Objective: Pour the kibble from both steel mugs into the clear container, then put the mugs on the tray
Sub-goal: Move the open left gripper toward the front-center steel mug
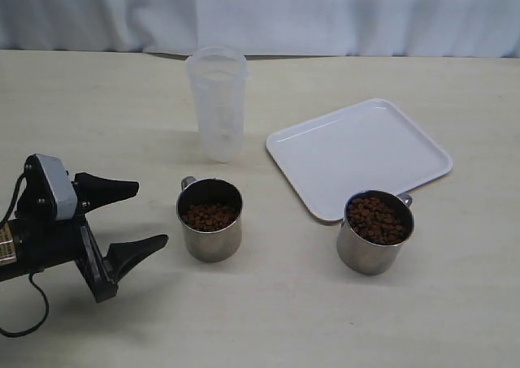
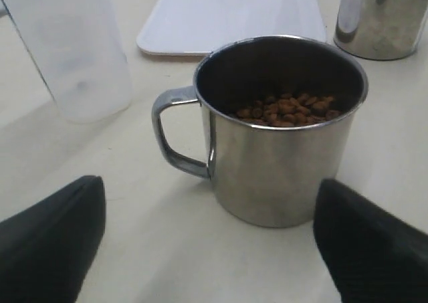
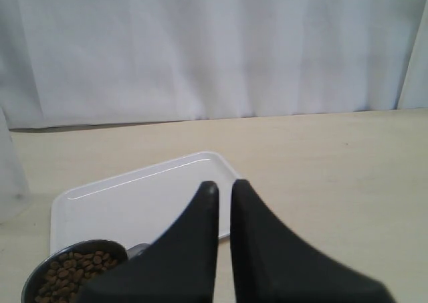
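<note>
Two steel mugs stand on the table, both holding brown kibble (image 1: 209, 216). The left mug (image 1: 210, 219) is in front of the clear container (image 1: 217, 104), which stands upright. The right mug (image 1: 374, 231) touches the near corner of the white tray (image 1: 357, 157). My left gripper (image 1: 149, 214) is open, low over the table just left of the left mug and pointing at it. In the left wrist view the mug (image 2: 281, 129) sits just beyond the open gripper (image 2: 208, 196), handle toward the container (image 2: 67, 49). My right gripper (image 3: 224, 186) is shut and empty, on the near side of the tray (image 3: 134, 203) and the right mug (image 3: 67, 269).
A white curtain (image 1: 325, 10) closes off the table's far edge. The left arm's cable (image 1: 32, 311) trails on the table at the near left. Bare tabletop (image 1: 292, 311) lies in front of both mugs.
</note>
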You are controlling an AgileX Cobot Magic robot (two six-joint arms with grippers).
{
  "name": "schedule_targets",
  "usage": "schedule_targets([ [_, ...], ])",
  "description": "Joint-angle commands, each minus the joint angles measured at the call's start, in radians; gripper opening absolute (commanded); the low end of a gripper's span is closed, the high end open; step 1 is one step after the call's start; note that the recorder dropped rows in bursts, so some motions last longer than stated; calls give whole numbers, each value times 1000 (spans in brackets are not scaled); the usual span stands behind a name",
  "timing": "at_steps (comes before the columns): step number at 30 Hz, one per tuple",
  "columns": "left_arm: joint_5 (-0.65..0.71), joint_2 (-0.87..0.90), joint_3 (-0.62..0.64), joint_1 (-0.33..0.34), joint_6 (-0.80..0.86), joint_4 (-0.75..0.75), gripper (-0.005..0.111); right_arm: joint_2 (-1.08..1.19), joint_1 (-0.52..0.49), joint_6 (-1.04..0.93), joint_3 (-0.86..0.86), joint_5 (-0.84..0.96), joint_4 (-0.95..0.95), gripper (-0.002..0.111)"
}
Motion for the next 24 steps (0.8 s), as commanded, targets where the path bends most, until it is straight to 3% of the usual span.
schedule_targets([
  [1, -15, 1, -14, -19, 15, -37, 62, -4, 3, -4, 5, 0, -3, 5],
  [24, -15, 1, -40, -19, 2, 24, 62, -4, 3, -4, 5, 0, -3, 5],
])
